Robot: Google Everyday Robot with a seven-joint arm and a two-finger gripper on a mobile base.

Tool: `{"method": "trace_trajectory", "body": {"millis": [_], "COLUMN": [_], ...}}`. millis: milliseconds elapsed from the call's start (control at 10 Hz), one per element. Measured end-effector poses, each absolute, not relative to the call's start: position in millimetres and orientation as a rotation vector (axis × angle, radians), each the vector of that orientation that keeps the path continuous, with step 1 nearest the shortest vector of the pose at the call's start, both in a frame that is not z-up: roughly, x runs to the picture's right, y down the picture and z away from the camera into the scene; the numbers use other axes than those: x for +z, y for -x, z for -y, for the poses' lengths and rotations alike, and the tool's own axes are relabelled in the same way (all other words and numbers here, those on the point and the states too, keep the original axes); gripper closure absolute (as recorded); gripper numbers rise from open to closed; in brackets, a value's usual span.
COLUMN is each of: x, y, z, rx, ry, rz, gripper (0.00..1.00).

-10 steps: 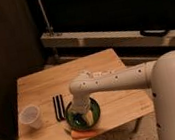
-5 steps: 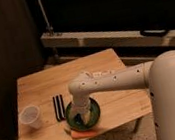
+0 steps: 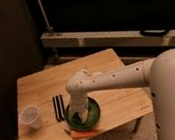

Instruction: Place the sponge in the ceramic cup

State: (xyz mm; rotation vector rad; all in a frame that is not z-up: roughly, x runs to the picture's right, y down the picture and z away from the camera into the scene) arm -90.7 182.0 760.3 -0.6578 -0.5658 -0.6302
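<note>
**Arm pose over the bowl.** The white jointed arm point(image 3: 113, 77) is extended from three o'clock across the pale wooden bench point(image 3: 38, 86), bent at the elbow and turned downward. The gripper point(image 3: 80, 114) is set inside the round green bowl point(image 3: 94, 115), its jaws closed. The small blue sponge cannot be made out beneath them. The small whitish ceramic cup point(image 3: 30, 116) is seen upright at nine o'clock of the bowl, well apart. An orange carrot-like stick point(image 3: 84, 134) lies at six o'clock.
</note>
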Motion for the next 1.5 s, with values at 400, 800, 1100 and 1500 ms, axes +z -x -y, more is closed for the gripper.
{"method": "trace_trajectory", "body": {"millis": [400, 800, 1100, 1500], "x": [710.7, 696.2, 671.4, 632.8], "y": [75.3, 123.9, 182.7, 228.1], "z": [-106.0, -88.0, -81.8, -59.0], "rx": [-0.377, -0.240, -0.270, -0.311], "ry": [0.572, 0.583, 0.625, 0.684], "rz": [0.779, 1.115, 1.241, 1.366], "gripper": [1.00, 1.00, 1.00, 1.00]}}
